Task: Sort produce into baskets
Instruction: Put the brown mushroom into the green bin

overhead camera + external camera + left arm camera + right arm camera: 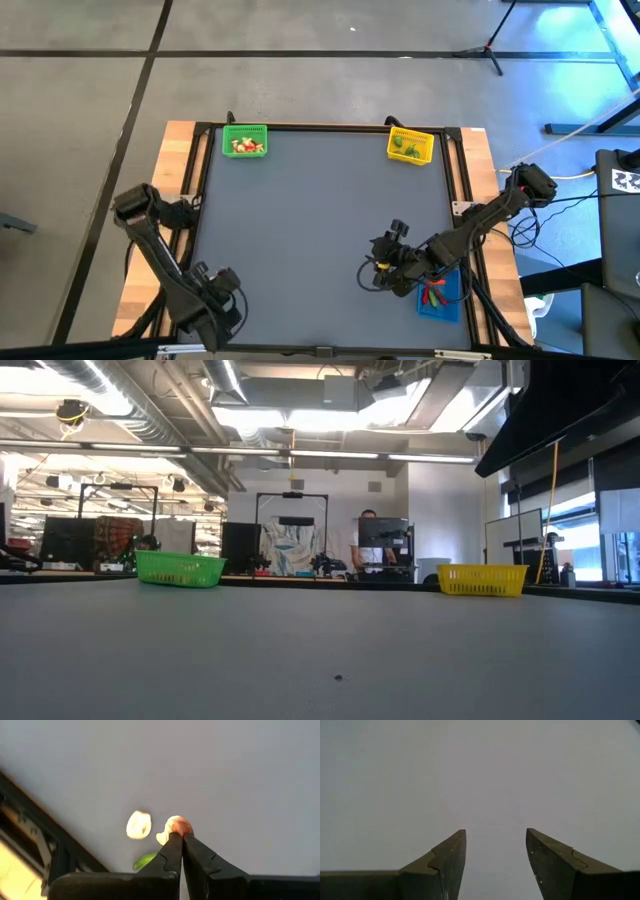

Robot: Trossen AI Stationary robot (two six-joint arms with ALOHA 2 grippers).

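We see the left gripper [178, 838], near the table's [320, 230] seven o'clock corner, pinched on a small reddish piece [176, 826], presumably bound for the green basket [245, 140] at eleven o'clock. The right gripper [495, 851] waits wide beside the blue basket [445, 300]. The grey surface stands in a bright workshop.

Grey table mat [320, 230], wooden table edge [175, 150] — person [368, 545] behind monitors [384, 532]

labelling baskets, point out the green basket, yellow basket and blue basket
green basket [245, 129]: high view, far rim
yellow basket [411, 133]: high view, far rim
blue basket [447, 312]: high view, near rim
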